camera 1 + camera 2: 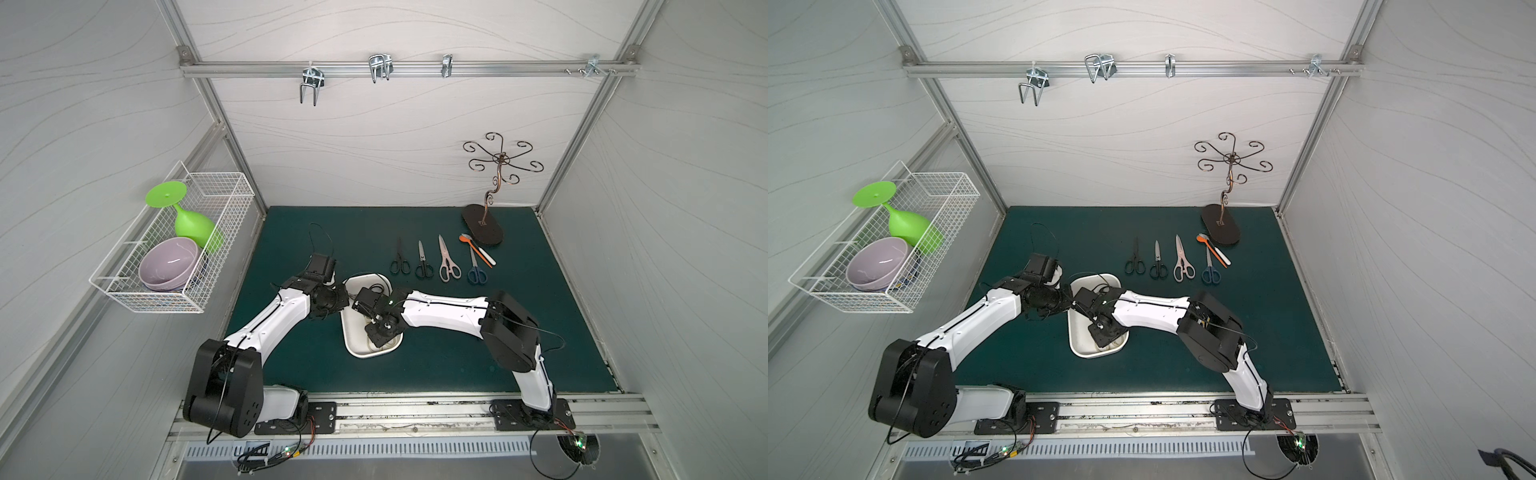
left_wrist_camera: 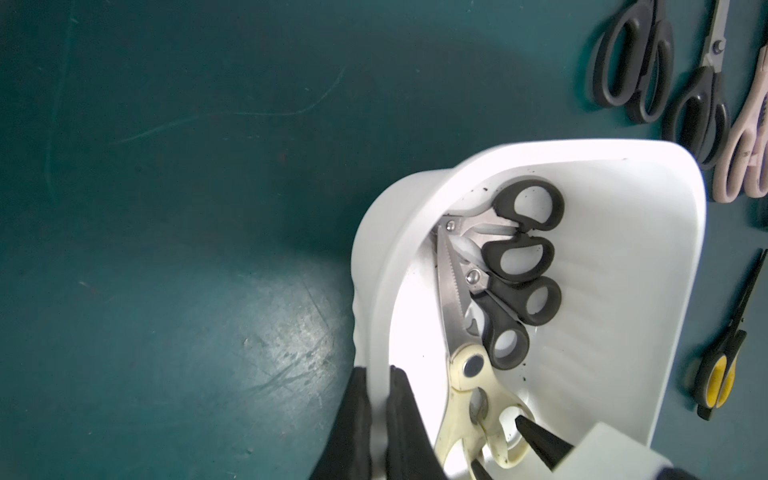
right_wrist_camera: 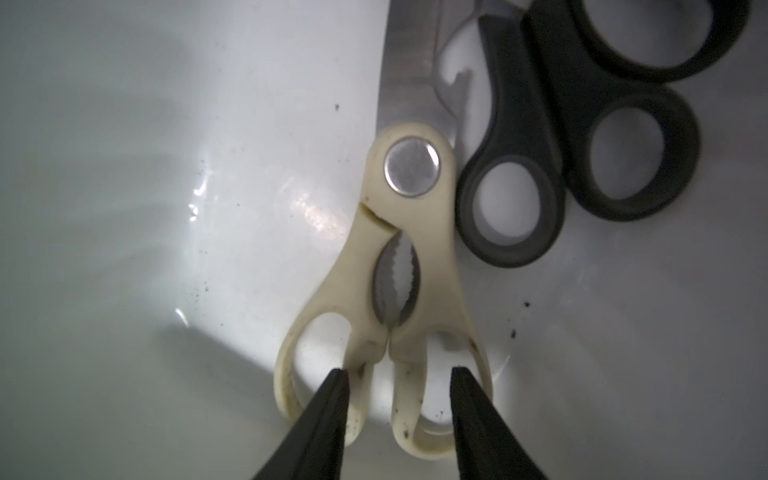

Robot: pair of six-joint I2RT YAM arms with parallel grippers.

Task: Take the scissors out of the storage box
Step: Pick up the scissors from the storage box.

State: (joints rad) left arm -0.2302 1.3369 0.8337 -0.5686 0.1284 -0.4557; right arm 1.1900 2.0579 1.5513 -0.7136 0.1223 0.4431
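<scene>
box: shallow white plastic storage box with rounded corners point(image 1: 353, 338), near the middle of the dark green matted surface point(image 1: 291, 365), a little toward its front edge.
left pincer: point(image 2: 376, 419) pressed together on the box's long wall, one finger inside and one outside. Looks like the hold-down.
right pincer: point(image 3: 397, 374) spread and down inside the box, one tip in each finger loop of the large cream-handled steel scissors point(image 3: 440, 270). It straddles the two inner shanks and isn't clamped.
in box: the cream pair plus two small black-handled pairs point(image 2: 492, 253), all crowded against the wall that the left pincer pinches.
out: first black pair point(image 1: 399, 254), second black pair point(image 1: 422, 257), long pink pair point(image 1: 445, 257) and blue pair point(image 1: 474, 262), in a row toward the back edge. A yellow-and-black pair point(image 2: 715, 374) lies on the surface just beside the box (the right arm seems to cover it in both top views).
step: grasp on the cream pair, my read. About five of eight are out.
risk, partial grab: if the closing tips catch one shank only, the pair could hinge open or swing on lift.
risk, drag: the cream pair's serrated blade runs beside and partly under the black handles, so a straight pull may rake those along or snag.
risk, box: the wall is thin and smooth. A snagged blade could tug the box out of the left pincer or tip it.
risk, arms: the two wrists sit close over the box, so a wide retreat could knock them together.
</scene>
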